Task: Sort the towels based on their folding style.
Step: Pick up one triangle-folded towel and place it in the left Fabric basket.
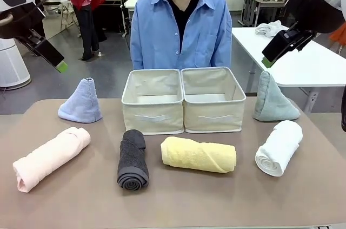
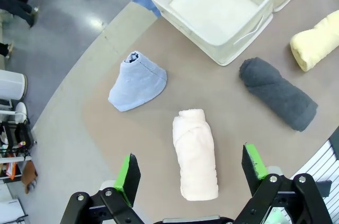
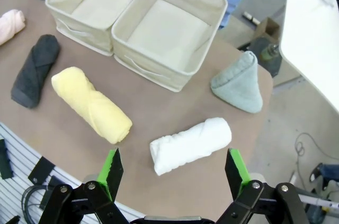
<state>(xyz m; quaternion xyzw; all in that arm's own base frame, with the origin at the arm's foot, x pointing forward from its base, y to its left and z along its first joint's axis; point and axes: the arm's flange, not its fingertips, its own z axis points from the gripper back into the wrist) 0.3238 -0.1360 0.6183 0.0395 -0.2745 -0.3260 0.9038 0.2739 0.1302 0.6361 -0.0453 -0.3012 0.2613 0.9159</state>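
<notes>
Fingers [image 2: 127, 177] on left gripper [image 2: 190, 168] and right gripper [image 3: 174, 167] spread wide, empty; sorting looks unstarted, bins [image 1: 153, 116] bare; next, left likely drops onto pink roll [image 2: 195, 152] at its twelve o'clock.

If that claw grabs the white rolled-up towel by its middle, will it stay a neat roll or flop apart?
The white rolled towel is soft terry, so its ends would probably droop a little. It looks tightly wound, with a diagonal wrap, so it likely holds together. Lying on its side on the table, it could roll if nudged sideways.
</notes>
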